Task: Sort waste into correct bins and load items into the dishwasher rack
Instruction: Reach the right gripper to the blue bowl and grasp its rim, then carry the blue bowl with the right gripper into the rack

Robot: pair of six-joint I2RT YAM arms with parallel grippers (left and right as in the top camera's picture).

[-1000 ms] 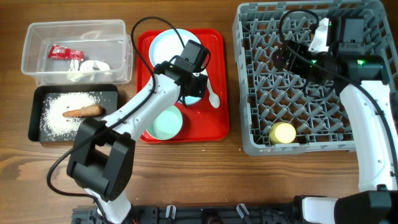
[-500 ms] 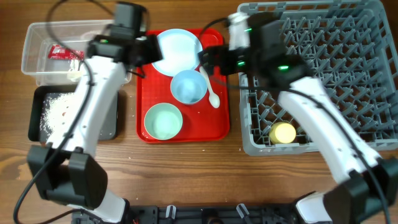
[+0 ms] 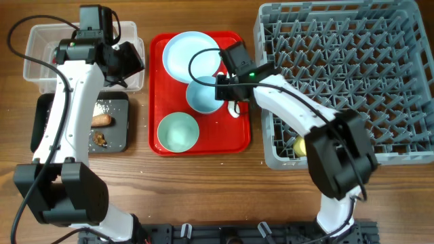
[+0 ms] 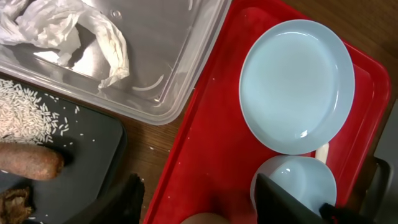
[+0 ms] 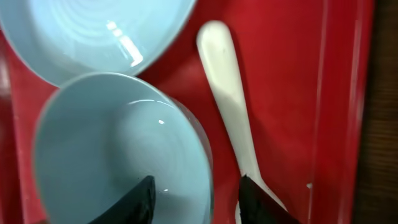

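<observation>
As the right arm swung out of the dishwasher rack [image 3: 407,102], where only the yellow cup [image 3: 308,144] sat in the near-left corner, we saw the two arms trade places within the last second. The red tray [image 3: 237,135] had been the left arm's ground. Now the right arm reached over it, and the left had drawn back to the right end of the clear tub [image 3: 41,41], above the edge of the black tray [image 3: 119,139].

The left gripper [image 4: 196,186] had widened on the way; its jaws stood well apart, and we saw nothing between them. In the tub lay the crumpled white paper [image 4: 74,31]. In the black tray lay the sausage piece [image 3: 102,120] beside rice grains [image 4: 25,115].

The plate [image 3: 190,54] had stayed at the back of the red tray and the green bowl [image 3: 178,132] at the front, with the blue bowl [image 3: 202,98] between them. The right gripper [image 5: 196,183] had narrowed from wide open to about half. One of its fingers was inside the blue bowl and the other outside, between the bowl's wall and the spoon [image 5: 227,106]. A gap showed on either side of the rim, so we judged that nothing was held yet.

We read this as a handover: the dishes looked clear of waste, and the blue bowl seemed next for the rack.
</observation>
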